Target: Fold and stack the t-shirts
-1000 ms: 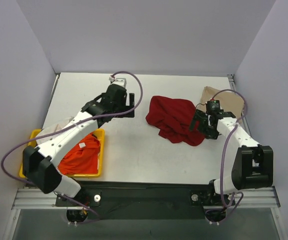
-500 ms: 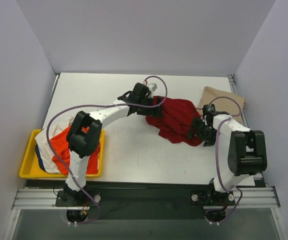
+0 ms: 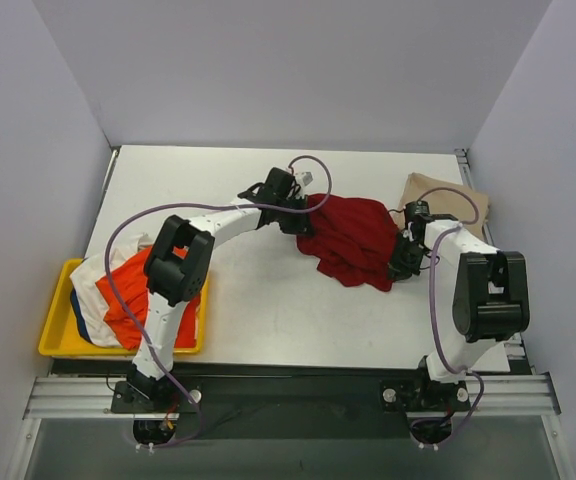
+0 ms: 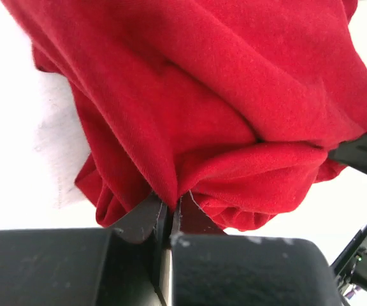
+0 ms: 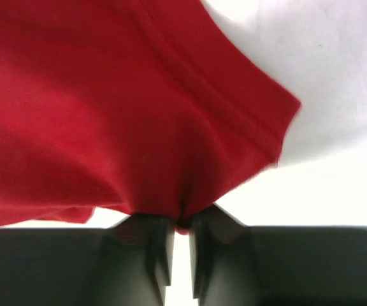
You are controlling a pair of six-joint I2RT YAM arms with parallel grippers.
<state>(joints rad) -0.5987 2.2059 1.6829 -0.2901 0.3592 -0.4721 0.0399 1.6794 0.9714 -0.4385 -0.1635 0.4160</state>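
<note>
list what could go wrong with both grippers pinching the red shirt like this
1. The left gripper is shut on a bunched wad of the dark red t-shirt, probably several layers, so a lift may raise a crumpled lump instead of spreading it.
2. The right gripper pinches only a small bit of cloth close to the hem, so it could slip out under tension.
3. The tan t-shirt lies close beside the right arm and might get dragged along.

Your left arm (image 3: 223,218), stretched forward; right arm (image 3: 448,262), folded close; left gripper (image 4: 169,207) and right gripper (image 5: 182,223), each pinching the red t-shirt (image 4: 234,95).
</note>
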